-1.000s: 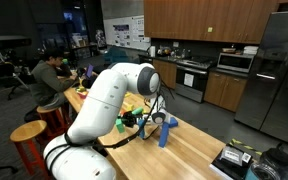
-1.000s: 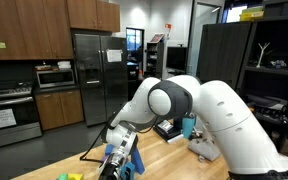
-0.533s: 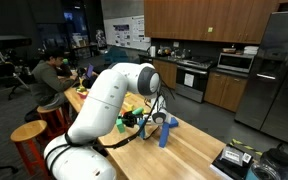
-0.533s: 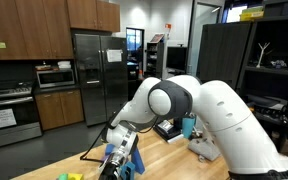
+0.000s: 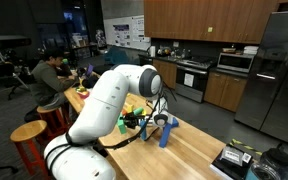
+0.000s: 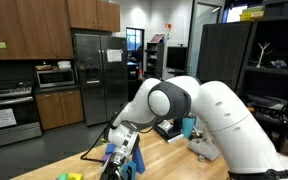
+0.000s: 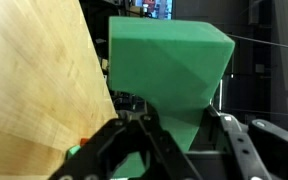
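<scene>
In the wrist view a large green block sits between my gripper's two black fingers, which press on its sides. The light wooden table top lies just beside the block. In both exterior views the gripper is low over the wooden table, with a blue upright object right next to it. A bit of green shows by the gripper.
A person sits at the far end of the table near yellow items. Wooden stools stand beside the table. A dark tray with items lies at the near end. Kitchen cabinets, a stove and a fridge stand behind.
</scene>
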Controlling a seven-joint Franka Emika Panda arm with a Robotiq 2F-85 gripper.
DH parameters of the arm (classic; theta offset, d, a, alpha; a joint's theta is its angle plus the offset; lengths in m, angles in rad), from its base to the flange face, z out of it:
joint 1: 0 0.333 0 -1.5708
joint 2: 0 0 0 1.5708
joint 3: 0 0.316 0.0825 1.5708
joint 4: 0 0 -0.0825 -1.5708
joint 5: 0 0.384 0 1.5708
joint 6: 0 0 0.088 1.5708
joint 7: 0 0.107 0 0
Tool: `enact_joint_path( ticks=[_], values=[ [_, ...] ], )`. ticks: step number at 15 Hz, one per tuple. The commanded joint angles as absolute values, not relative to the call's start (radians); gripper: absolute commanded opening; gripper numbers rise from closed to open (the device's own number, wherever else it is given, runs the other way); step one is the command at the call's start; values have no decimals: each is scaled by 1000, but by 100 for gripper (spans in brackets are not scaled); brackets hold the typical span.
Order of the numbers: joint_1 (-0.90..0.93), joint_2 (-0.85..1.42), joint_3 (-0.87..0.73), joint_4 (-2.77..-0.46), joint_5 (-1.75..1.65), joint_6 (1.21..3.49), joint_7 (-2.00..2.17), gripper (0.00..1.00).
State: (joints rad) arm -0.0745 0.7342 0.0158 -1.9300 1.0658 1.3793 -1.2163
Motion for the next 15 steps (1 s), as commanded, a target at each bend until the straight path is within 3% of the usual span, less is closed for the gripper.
enact_joint_path(
  ticks=[1,15],
  values=[
    [-106,816,0,-1862,1078,1336,-1175,19],
    [-128,863,-8,-1808,1109,1283,-1115,19]
  ],
)
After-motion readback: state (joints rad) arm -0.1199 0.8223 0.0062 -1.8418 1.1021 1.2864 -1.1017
